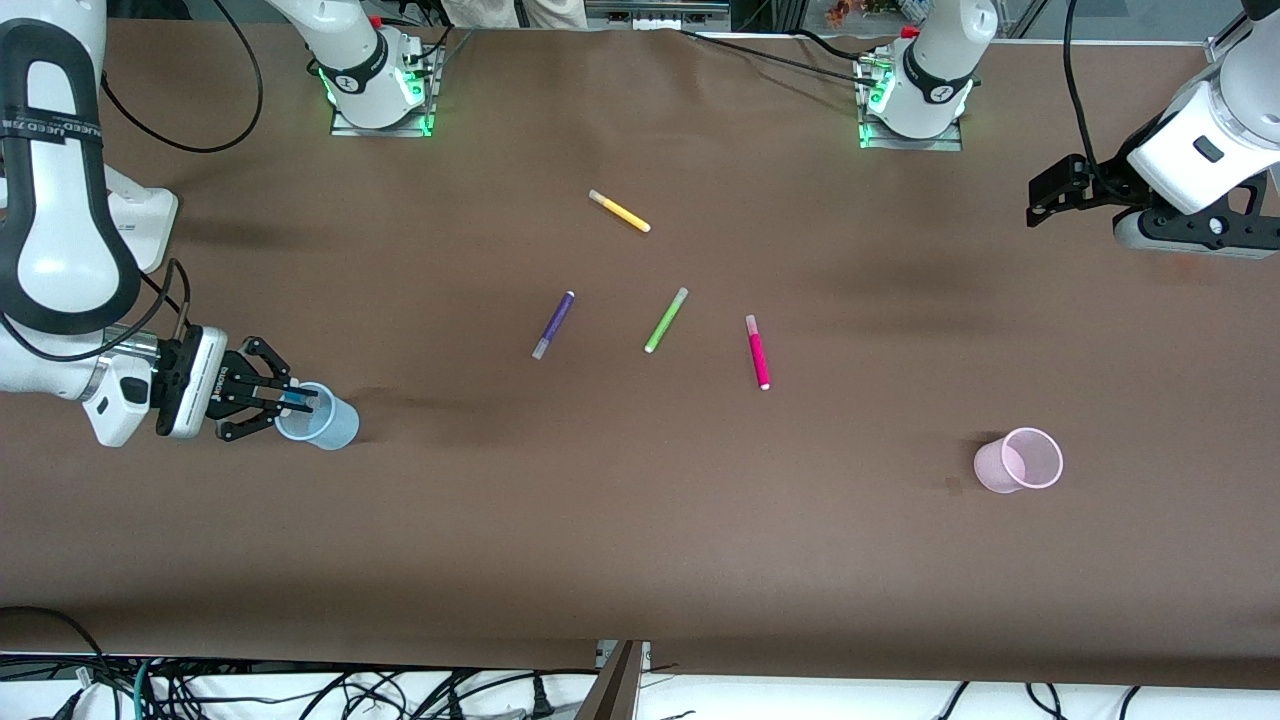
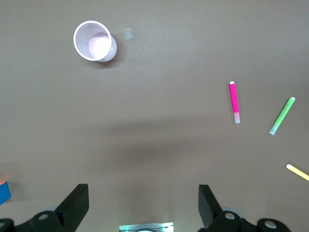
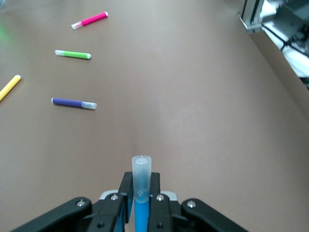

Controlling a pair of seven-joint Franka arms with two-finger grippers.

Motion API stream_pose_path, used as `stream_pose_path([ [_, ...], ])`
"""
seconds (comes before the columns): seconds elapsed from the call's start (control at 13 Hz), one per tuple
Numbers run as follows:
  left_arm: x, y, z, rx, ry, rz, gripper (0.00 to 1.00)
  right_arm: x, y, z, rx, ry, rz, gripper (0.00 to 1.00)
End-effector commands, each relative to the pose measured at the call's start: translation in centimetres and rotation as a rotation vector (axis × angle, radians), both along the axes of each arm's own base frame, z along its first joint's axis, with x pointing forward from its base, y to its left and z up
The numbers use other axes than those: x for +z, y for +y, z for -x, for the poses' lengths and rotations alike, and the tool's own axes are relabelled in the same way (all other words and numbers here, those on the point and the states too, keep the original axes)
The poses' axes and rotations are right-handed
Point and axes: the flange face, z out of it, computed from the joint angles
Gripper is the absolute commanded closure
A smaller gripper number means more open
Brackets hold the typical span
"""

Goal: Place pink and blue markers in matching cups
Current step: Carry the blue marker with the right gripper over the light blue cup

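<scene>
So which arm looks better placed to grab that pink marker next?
The left. Its gripper is open and empty, at the pink marker's end of the table, while the right gripper is shut on the blue marker at the blue cup.

Even overhead light, soft shadows.

Four markers (image 1: 665, 319) lie mid-tabletop (image 1: 640, 560). One cup (image 1: 1020, 460) stands toward the left arm's end, the other cup (image 1: 325, 420) toward the right arm's end.

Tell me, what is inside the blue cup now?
The right gripper, shut on the blue marker, is at the mouth of the blue cup. Whether the marker's lower end is inside, and the cup's bottom, cannot be seen.
</scene>
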Motion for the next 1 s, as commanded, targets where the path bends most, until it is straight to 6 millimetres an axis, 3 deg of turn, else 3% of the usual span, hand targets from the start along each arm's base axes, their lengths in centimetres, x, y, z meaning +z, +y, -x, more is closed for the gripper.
stream_pose_path([
  [0.0,0.4,-0.2,-0.3,-0.025,0.007,-0.001,0.0,-1.7,-0.9,-0.4,0.052,-0.051,-0.075,0.97],
  [0.15,0.4,-0.1,-0.3,-0.023,0.007,-0.001,0.0,-2.9,-1.6,-0.4,0.085,-0.072,-0.08,0.97],
  [0.46,0.3,-0.3,-0.3,-0.028,0.009,0.015,0.0,-3.5,-1.8,-0.4,0.115,-0.094,-0.088,0.97],
  [0.54,0.0,-1.4,-0.5,-0.047,0.009,0.017,0.0,-3.8,-1.9,-0.3,0.113,-0.089,-0.088,0.96],
  [0.85,-5.0,-9.3,-2.1,-0.116,0.049,0.04,0.0,-4.6,-2.4,-0.2,0.108,-0.08,-0.091,0.94],
  [0.92,-6.9,-12.4,-2.4,-0.131,0.054,0.044,0.0,-4.8,-2.3,-0.1,0.106,-0.078,-0.1,0.93],
])
